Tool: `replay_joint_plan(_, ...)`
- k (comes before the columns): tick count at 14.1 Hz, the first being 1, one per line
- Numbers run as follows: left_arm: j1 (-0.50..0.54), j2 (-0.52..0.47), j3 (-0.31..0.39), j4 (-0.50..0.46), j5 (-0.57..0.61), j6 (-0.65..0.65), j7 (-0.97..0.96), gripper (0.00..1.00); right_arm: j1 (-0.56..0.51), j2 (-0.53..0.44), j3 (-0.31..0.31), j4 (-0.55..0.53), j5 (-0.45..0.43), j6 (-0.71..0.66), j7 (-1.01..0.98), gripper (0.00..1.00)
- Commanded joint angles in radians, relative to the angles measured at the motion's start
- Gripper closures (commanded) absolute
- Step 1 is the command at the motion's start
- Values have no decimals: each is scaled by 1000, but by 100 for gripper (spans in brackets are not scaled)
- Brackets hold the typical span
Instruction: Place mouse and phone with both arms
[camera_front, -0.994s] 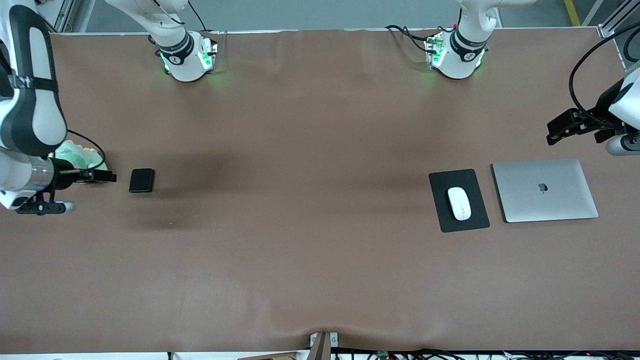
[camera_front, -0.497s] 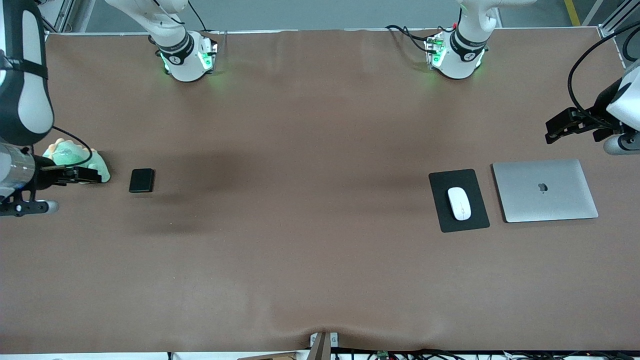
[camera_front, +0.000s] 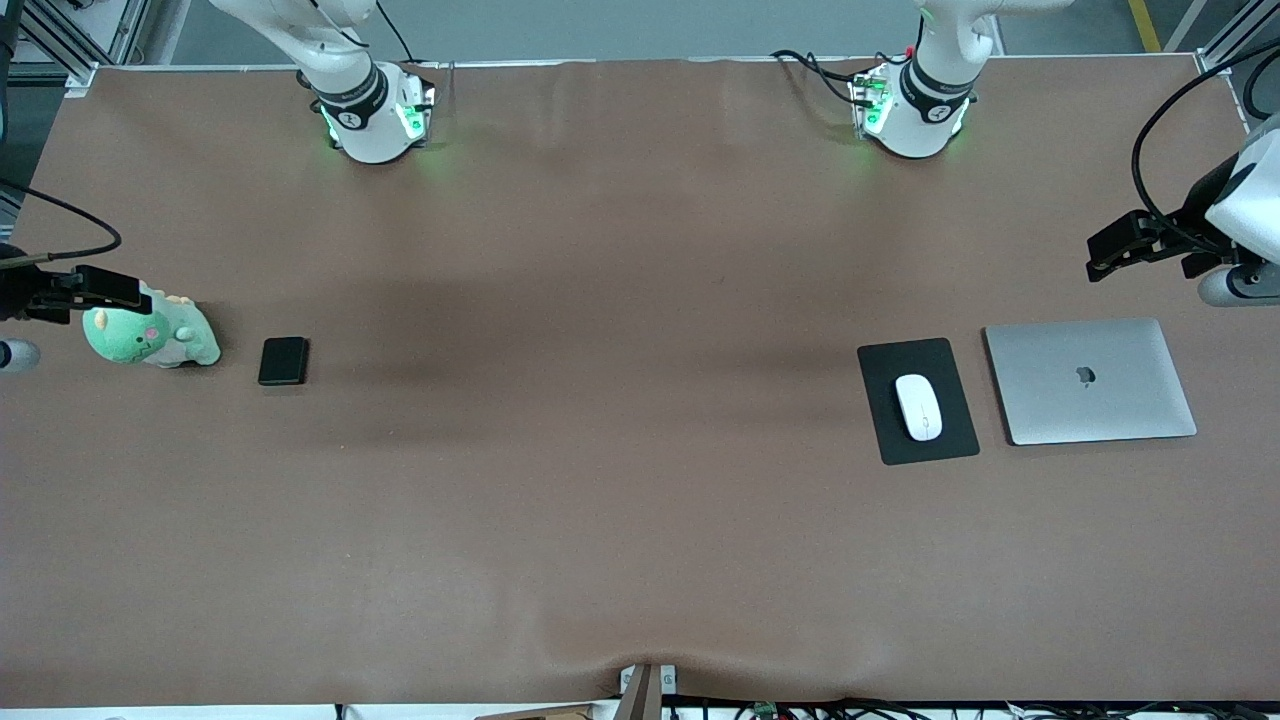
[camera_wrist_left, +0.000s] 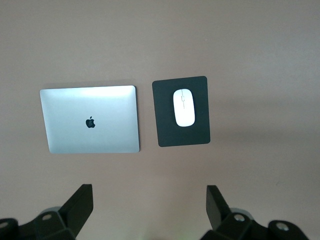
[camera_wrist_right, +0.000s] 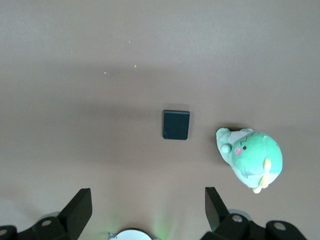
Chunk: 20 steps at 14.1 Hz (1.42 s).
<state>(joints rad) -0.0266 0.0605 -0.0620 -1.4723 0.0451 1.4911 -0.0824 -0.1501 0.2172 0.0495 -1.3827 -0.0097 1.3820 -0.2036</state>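
The white mouse (camera_front: 918, 406) lies on a black mouse pad (camera_front: 890, 440) toward the left arm's end of the table; it also shows in the left wrist view (camera_wrist_left: 183, 107). The black phone (camera_front: 283, 361) lies flat on the table toward the right arm's end, and shows in the right wrist view (camera_wrist_right: 176, 124). My left gripper (camera_front: 1115, 248) hangs open and empty, high over bare table beside the laptop. My right gripper (camera_front: 110, 288) hangs open and empty, high over the table's end by the plush toy. In each wrist view the gripper (camera_wrist_left: 150, 207) (camera_wrist_right: 148, 207) has its jaws wide apart with nothing between them.
A closed silver laptop (camera_front: 1090, 380) lies beside the mouse pad, toward the left arm's end. A green plush toy (camera_front: 150, 335) sits beside the phone, toward the right arm's end. The two arm bases (camera_front: 370, 115) (camera_front: 910, 110) stand along the table's edge farthest from the front camera.
My right arm has drawn back toward its end of the table, uncovering the plush toy. My left gripper has shifted only slightly. The phone and the mouse have not moved.
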Motion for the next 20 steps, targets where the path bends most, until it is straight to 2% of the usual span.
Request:
replay_joint_plan(1,-7,9,1,26,-4,-18,4,0,3,-68,15,8,-6,-40,-2,0)
replay_joint_plan(5,-3,10,1,26,-5,-15,4,0,81,-156,12,-7,-1,-72,110,0)
replay_joint_plan(8,0,10,1,27,-7,-12,16,0,101,-209,-2,-65,42,-67,204,0)
replay_joint_plan(11,0,10,1,27,-11,-12,21,0,183,-265,-69,-108,48,-60,205,0)
replay_joint_plan(13,0,10,1,24,-16,-12,21,0,190,-300,-77,-165,47,-29,208,0)
replay_joint_plan(15,-4,10,-1,23,-16,-11,21,0,191,-312,-79,-187,47,-20,213,0)
replay_joint_plan(20,-7,10,-2,24,-18,-11,23,0,190,-294,-76,-154,33,-21,239,0)
